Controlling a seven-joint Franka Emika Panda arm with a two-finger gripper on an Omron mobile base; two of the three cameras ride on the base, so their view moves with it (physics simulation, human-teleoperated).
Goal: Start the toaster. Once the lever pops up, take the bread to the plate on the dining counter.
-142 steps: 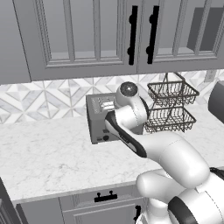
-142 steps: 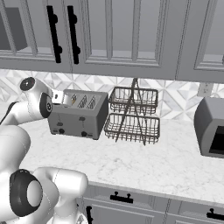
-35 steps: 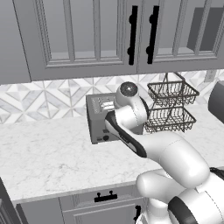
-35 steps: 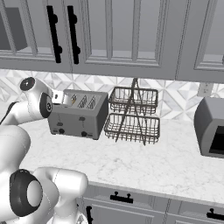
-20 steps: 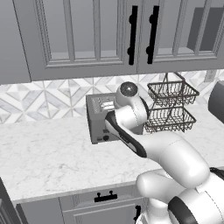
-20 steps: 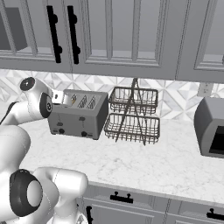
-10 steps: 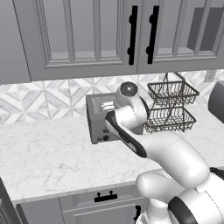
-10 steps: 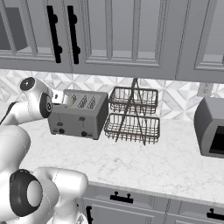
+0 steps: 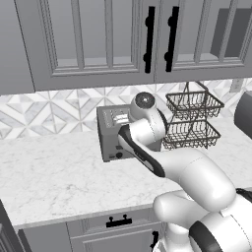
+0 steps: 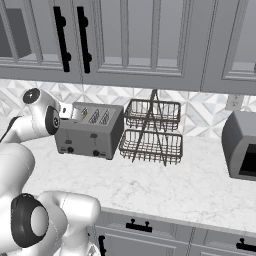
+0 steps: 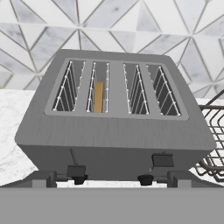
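Below the open gripper [image 11: 112,183], bread [image 11: 99,96] sits in the toaster [image 11: 116,131].

White marble counter [image 10: 165,185] over grey drawers, spanning the middle of both base views. On it: grey toaster [image 10: 90,131] at centre left, two-tier wire basket rack [image 10: 152,132] just beside it, a dark appliance [image 10: 241,145] at far right.

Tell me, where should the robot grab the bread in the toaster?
By its top edge, coming straight down from above. The bread stands upright on edge, sunk in the second slot from the left of the toaster, so probably only that thin top edge can be pinched across.
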